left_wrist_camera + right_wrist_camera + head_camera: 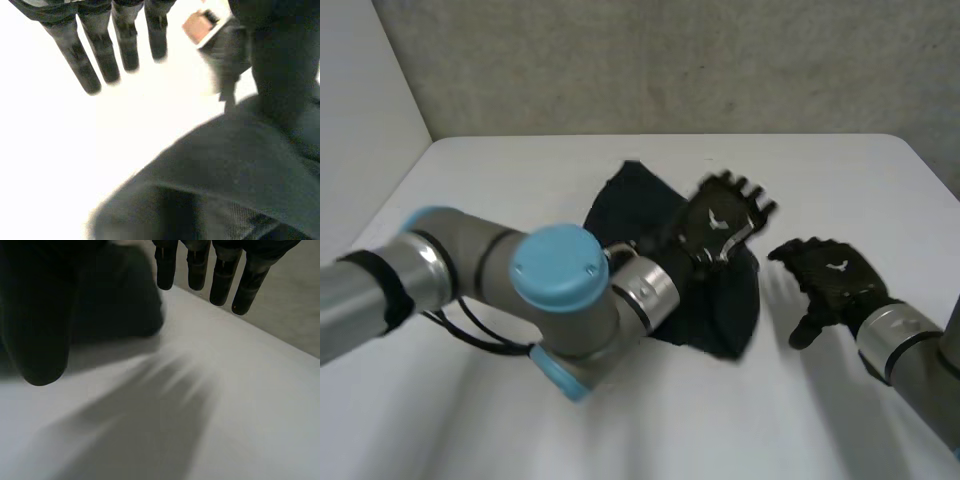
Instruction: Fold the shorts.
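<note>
Item: shorts (635, 210), dark, lying in a rumpled heap with loose folds near the middle of the white table (500, 190). In the head view the heap runs from a far peak down to a broad near lobe.

Position relative to hands: the left hand (720, 220) is above the heap's right part, palm down; whether it touches the cloth cannot be told. In the left wrist view the shorts (240, 165) lie under the palm and thumb side, while the straight fingers (80, 55) reach out over bare table (75, 150).

Left hand: released, fingers spread and straight, grasping nothing.

Right hand (830, 275): just beside the heap's right edge, apart from it, over bare table. In the right wrist view its fingers (220, 275) hang straight and relaxed, with a dark edge of the shorts (125, 295) by the thumb. Released, holding nothing.

Left arm: grey, with a light-blue cap (560, 265), crossing the near table.
</note>
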